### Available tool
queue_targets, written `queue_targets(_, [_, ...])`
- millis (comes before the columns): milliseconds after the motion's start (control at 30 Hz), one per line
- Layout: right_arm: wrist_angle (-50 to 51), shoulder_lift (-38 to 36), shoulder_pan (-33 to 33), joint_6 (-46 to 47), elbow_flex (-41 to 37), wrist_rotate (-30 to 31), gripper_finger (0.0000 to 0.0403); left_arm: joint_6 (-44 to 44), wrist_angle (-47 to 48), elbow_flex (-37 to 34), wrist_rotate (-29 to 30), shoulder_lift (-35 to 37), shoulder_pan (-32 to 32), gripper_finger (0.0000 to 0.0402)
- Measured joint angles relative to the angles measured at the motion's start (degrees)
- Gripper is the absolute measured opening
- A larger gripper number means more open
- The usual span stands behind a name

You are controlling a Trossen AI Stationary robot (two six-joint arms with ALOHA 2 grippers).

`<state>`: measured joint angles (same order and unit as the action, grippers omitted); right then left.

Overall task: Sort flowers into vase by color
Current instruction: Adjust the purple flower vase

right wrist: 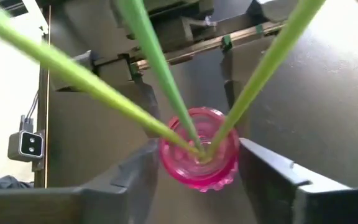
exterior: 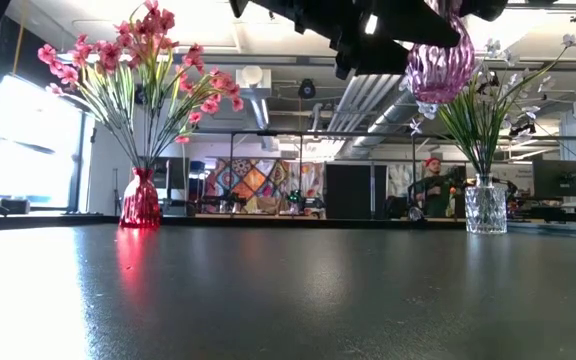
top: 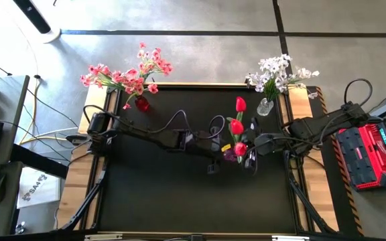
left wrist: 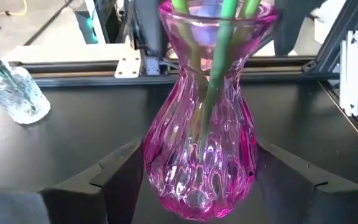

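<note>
Left gripper [left wrist: 197,180] clamps ribbed pink glass vase [left wrist: 201,130] aloft at frame centre; right gripper [right wrist: 197,171], fingers parted, straddles its green tulip stems [right wrist: 160,68] from above.

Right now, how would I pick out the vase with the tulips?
On the dark table, look right of centre, between the two hands. The pink glass vase is held off the surface, unlike the red vase and clear vase standing at the back corners.

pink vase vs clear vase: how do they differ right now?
Pink vase hangs off the table between the left hand's fingers; clear vase stands on the table. Pink vase holds three red tulips; clear vase holds white blossoms. Both are ribbed glass.
</note>
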<state>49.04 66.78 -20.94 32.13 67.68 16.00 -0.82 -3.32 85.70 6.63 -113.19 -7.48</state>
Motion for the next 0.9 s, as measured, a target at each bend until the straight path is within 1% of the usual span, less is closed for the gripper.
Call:
queue_targets(133, [-0.13,0.00,0.73,-0.77,0.00,-0.26,0.0253,-0.34,0.18,-0.01,-0.09,-0.02,-0.04,0.0252])
queue_targets(200, [-0.14,0.12,1.12,-1.10,0.00,-1.04,0.0265,-0.61,0.60,-0.01,-0.10,-0.02,-0.03,0.0252])
queue_targets(267, [-0.41,0.43,1.47,-1.47,0.00,-1.56,0.0265,-0.57,0.71,-0.03,-0.10,-0.02,-0.05,0.0252])
queue_targets(433, [-0.92,1.28,1.86,-3.16,0.00,-2.09,0.0231,-0.52,0.57,-0.03,-0.10,-0.02,-0.05,0.0252])
queue_targets(567, [-1.11,2.05,2.50,-3.08,0.00,-4.27,0.0193,-0.55,0.62,-0.03,-0.08,-0.02,-0.05,0.0252])
queue_targets(767, [-1.78,2.27,2.59,-3.53,0.00,-4.75,0.0138,-0.76,1.17,-0.03,-0.06,-0.02,-0.05,0.0252])
queue_targets(833, [-1.78,2.27,2.59,-3.51,0.00,-5.13,0.0126,-1.76,1.45,-0.03,-0.07,-0.02,-0.06,0.0253])
queue_targets(900, [-1.72,2.29,2.59,-3.01,0.00,-5.30,0.0122,-3.06,1.93,-0.03,-0.08,-0.02,-0.08,0.0255])
